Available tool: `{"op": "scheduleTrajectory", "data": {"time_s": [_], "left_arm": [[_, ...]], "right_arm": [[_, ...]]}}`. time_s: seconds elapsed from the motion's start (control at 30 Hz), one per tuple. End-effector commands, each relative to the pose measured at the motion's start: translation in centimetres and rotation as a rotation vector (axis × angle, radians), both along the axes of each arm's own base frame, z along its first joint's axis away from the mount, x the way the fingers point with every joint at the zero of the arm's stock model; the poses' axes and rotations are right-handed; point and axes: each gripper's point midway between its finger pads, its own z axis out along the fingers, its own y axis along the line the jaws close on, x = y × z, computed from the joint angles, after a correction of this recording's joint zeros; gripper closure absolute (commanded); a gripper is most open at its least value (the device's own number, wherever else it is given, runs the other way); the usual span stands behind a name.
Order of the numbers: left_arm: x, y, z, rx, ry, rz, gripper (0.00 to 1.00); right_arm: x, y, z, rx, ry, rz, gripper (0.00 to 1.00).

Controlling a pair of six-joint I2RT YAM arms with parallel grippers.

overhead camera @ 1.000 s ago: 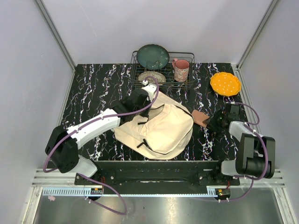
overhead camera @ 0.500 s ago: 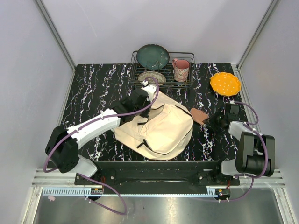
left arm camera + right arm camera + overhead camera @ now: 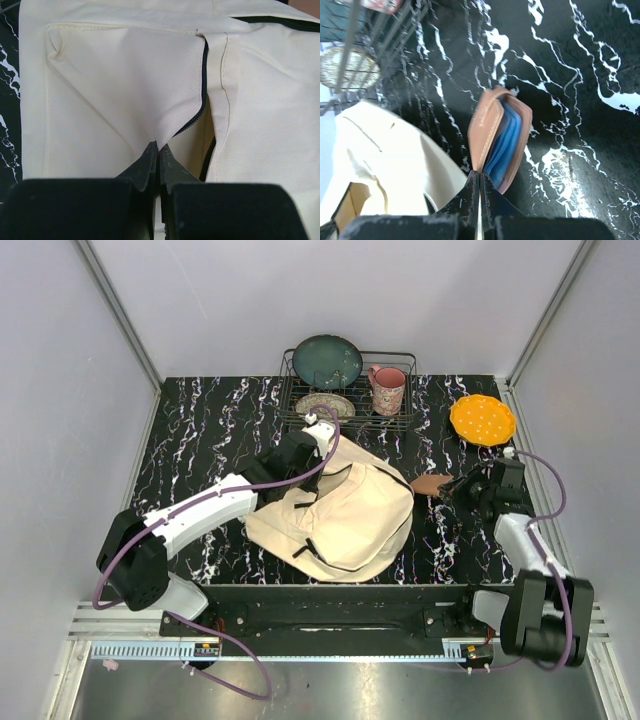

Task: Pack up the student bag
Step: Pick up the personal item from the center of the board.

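Marbled table [image 3: 200,430], rumpled cream student bag [image 3: 350,515]

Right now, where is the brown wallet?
The brown wallet is right of centre in the top view, pinched in the right pincer, just off the right edge of the student bag.

Overhead camera looks down; close wrist cameras share the bag [image 3: 350,512].

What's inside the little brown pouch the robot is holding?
Something blue fills the small tan leather pouch, pinched in the right gripper. Whether it is lining or contents is hidden.
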Motion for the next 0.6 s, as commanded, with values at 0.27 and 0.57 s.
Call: {"op": "scheduleTrajectory", "data": {"time_s": [0.27, 0.57], "left_arm": [[0.5, -1.0, 3.1, -0.098, -0.068, -0.010, 1.00], [0.4, -0.7, 2.8, -0.086, -0.067, -0.007, 1.00]], "right_arm": [[-1.6, -0.7, 6.3, -0.039, -0.109, -0.067, 1.00], [-3.7, 1.4, 12.0, 0.037, -0.237, -0.012, 1.00]]}}
